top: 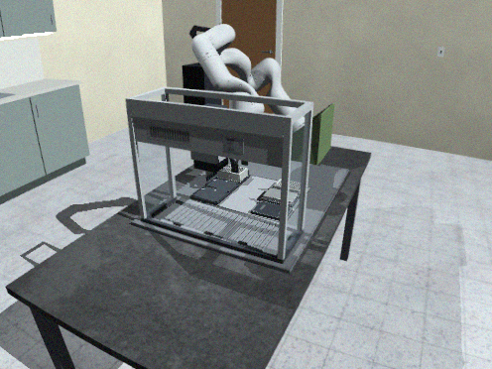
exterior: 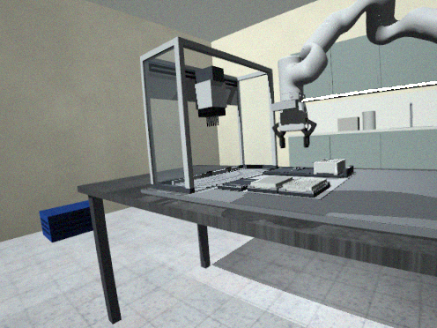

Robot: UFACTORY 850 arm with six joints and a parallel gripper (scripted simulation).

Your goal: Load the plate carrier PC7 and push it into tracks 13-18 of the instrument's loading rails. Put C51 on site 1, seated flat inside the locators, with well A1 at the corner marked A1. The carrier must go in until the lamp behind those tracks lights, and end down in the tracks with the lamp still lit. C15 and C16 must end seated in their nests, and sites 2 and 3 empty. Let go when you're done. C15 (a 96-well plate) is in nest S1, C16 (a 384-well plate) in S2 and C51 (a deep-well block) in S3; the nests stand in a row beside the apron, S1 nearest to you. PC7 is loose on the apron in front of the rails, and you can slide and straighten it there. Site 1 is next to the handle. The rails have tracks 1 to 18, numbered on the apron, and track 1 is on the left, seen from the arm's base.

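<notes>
— Dark table [exterior: 282, 212] under everything, pale tiled floor around it. Where's C51 [exterior: 329, 167]?

— White deep-well block, standing upright at the end of PC7 away from the rails, taller than the two flat plates in front of it. It rests on site 1 of the carrier, nothing touching it.

— And the carrier?

— PC7 [top: 214, 190] lies dark and flat on the apron, in front of the rails, outside the framed instrument [exterior: 181, 106]. From the top view its sites are hard to make out; C51 sits on one of them.

— The claw?

— The gripper [exterior: 293, 142] hangs in the air with its fingers spread wide, pinching nothing. It's above the deck, left of C51 in the exterior view and well above it.

— Other plates?

— C15 [exterior: 308, 185] and C16 [exterior: 273, 182] lie flat in the nearer nests.

— Beyond that?

— A pipetting head [exterior: 211, 94] hangs inside the frame, and a blue crate [exterior: 66, 219] sits on the floor by the wall.
</notes>
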